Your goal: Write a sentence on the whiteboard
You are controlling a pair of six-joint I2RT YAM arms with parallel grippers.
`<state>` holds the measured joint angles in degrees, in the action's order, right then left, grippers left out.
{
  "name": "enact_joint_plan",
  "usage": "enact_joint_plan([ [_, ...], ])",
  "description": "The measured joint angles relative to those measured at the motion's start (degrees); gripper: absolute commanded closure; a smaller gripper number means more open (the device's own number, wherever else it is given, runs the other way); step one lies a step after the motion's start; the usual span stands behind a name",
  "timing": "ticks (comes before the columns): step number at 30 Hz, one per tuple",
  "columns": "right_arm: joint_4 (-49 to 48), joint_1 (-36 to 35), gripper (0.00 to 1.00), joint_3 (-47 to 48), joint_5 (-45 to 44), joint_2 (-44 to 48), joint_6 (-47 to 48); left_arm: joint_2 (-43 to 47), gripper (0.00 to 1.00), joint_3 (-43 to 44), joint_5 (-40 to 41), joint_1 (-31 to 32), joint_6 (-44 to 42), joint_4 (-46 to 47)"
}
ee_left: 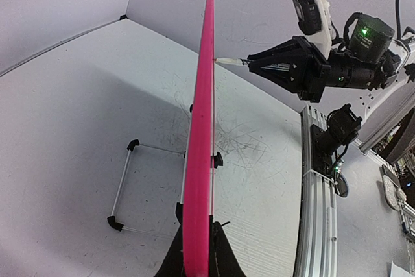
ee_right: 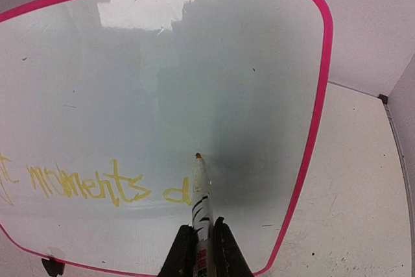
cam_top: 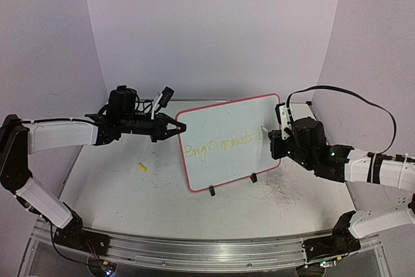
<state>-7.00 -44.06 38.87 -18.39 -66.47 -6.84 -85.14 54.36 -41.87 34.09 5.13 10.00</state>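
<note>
One scuffed grey-white table point(cam_top: 130, 192), pale walls point(cam_top: 214, 30) behind, carried one propped whiteboard point(cam_top: 224, 118) and one small yellow piece point(cam_top: 142, 167). Left gripper point(cam_top: 174, 128) was closed on the board's pink rim point(ee_left: 201, 160). Right gripper point(ee_right: 202, 226) was clamped round one marker point(ee_right: 200, 186), its tip ahead of the jaws at the end of the unfinished sentence point(ee_right: 84, 185).

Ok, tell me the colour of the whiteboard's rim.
Bright pink; the whiteboard rim shows best in the left wrist view.
</note>
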Motion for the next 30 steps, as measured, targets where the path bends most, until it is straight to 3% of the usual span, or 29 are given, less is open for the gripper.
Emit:
enact_joint_plan([
  [30,2.95,0.41,1.0,-0.81,2.85,-1.91,-3.75,-0.02,1.0,0.01,0.05,0.0,0.42,-0.09],
])
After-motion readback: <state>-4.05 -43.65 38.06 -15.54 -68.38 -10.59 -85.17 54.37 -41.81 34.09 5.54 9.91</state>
